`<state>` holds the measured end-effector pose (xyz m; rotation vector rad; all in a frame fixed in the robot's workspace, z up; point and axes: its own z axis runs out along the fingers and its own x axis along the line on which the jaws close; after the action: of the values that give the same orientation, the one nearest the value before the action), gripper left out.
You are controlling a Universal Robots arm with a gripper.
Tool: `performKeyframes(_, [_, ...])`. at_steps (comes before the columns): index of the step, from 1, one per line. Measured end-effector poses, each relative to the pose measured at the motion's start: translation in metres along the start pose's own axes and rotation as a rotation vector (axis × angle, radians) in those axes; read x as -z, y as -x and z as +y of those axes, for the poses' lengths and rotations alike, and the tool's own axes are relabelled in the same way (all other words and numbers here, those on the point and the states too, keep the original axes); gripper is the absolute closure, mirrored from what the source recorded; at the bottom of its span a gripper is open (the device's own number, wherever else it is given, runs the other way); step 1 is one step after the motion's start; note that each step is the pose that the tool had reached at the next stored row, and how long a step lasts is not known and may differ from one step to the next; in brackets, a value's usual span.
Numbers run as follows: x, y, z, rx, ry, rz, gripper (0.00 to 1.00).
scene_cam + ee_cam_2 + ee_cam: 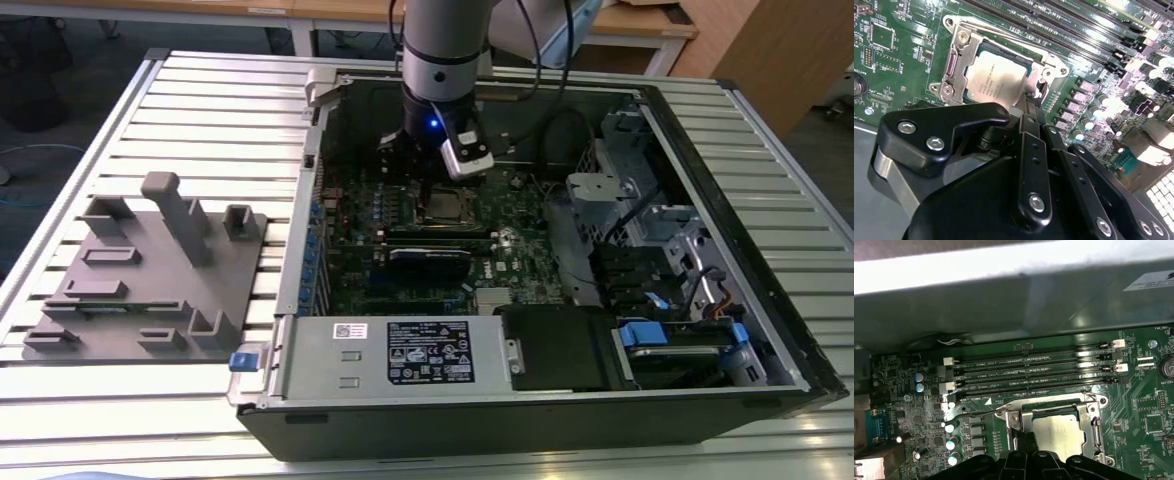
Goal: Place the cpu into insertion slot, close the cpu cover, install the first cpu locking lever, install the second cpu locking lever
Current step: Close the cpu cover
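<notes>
Gripper (pixel 1032 101) is right down at the socket, fingers pressed together with nothing I can make out pinched between them. The tip is touching or just off the edge of the cpu cover (pixel 956 56), can't tell which. The cpu (pixel 996 80) is lying flat in the insertion slot (pixel 1006 51), and the silvery frame looks folded down over it with the chip's top showing through the window, so I reckon we're in the lever part of the job. In the first wrist view one thin wire locking lever (pixel 974 413) sticks out sideways from the socket corner over a row of capacitors (pixel 952 444) with its hooked end free, so I'd call it not latched. Whether the other lever is tucked in, I honestly can't tell. Tips for doing this bit well, imo: a closed tip works fine as a pusher, so get it on the wire itself near the bent handle rather than on the frame. Push down and then sideways so the wire slides under its catch. Keep the force steady, because a thin round wire loves to skid off a flat finger. Keep off the chip's metal top and the memory slots (pixel 1034 371) just beside the socket, and watch those capacitors, since they sit right under the lever's sweep.
</notes>
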<state>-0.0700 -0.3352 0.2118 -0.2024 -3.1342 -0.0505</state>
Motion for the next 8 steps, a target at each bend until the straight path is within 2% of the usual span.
performKeyframes(8, [-0.0026,0.0001,-0.0009,0.0,0.0002,-0.0002,0.9])
